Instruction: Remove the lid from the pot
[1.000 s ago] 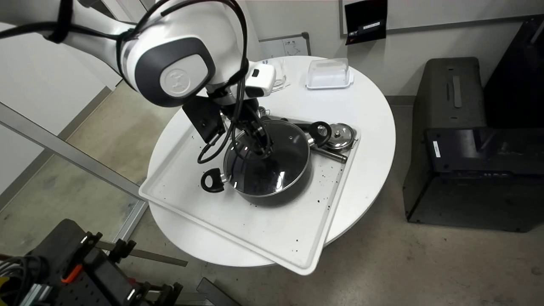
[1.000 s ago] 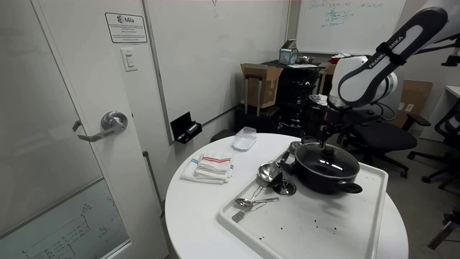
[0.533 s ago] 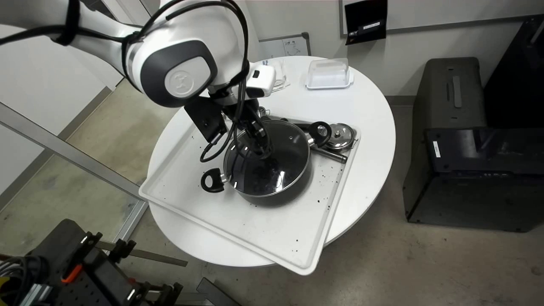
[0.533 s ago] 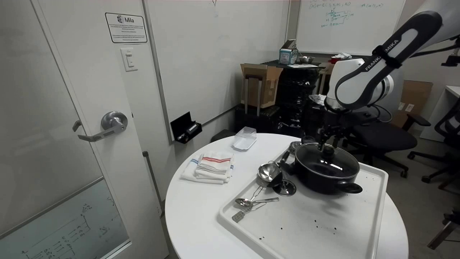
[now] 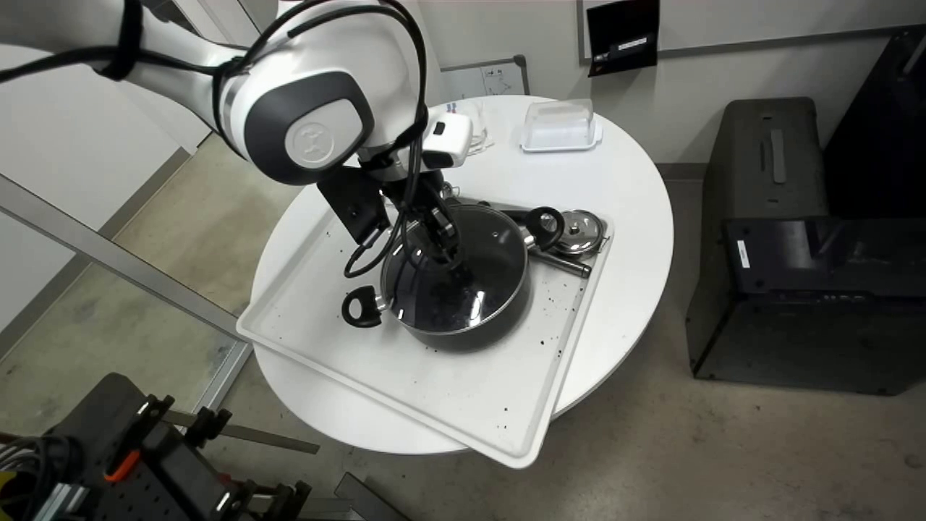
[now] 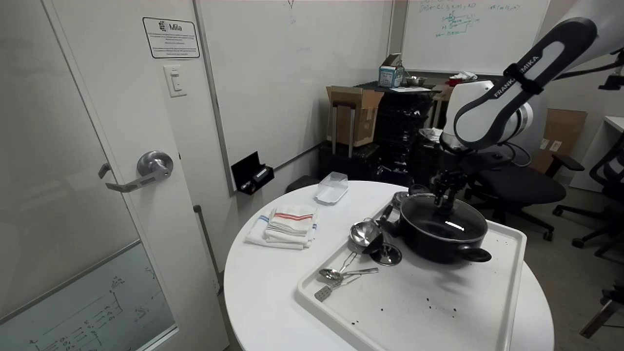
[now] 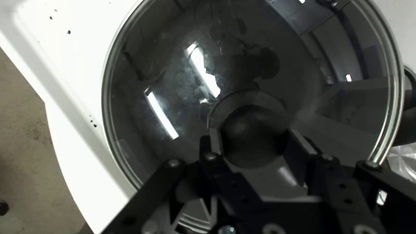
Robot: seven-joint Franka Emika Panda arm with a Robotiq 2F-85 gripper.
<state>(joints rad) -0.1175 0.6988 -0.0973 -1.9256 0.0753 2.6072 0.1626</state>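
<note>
The black pot (image 6: pixel 429 247) stands on a tray, its loop handles out to either side. Its see-through lid (image 6: pixel 470 222) lies flat on the rim in both exterior views. From above, the wrist view has the lid's glass (image 7: pixel 169 65) with ceiling lights mirrored in it, and the round dark knob (image 7: pixel 253 130) at its centre. My gripper (image 7: pixel 253 141) has its two fingers against opposite sides of that knob, shut on it. In an exterior view the gripper (image 6: pixel 444 197) comes down onto the middle of the lid and mostly covers the knob.
The white tray (image 6: pixel 409 312) overhangs the round table (image 5: pixel 629 181). Metal bowls (image 6: pixel 364 234) and spoons (image 6: pixel 331 274) crowd the tray beside the pot. A small metal lid (image 5: pixel 579 231) sits near one pot handle. Folded towels (image 6: pixel 290 226) and a clear box (image 5: pixel 558 126) are farther off.
The fingers have come together on the knob. My arm has shifted slightly over the lid, toward its centre. Pot and lid have stayed in place.
</note>
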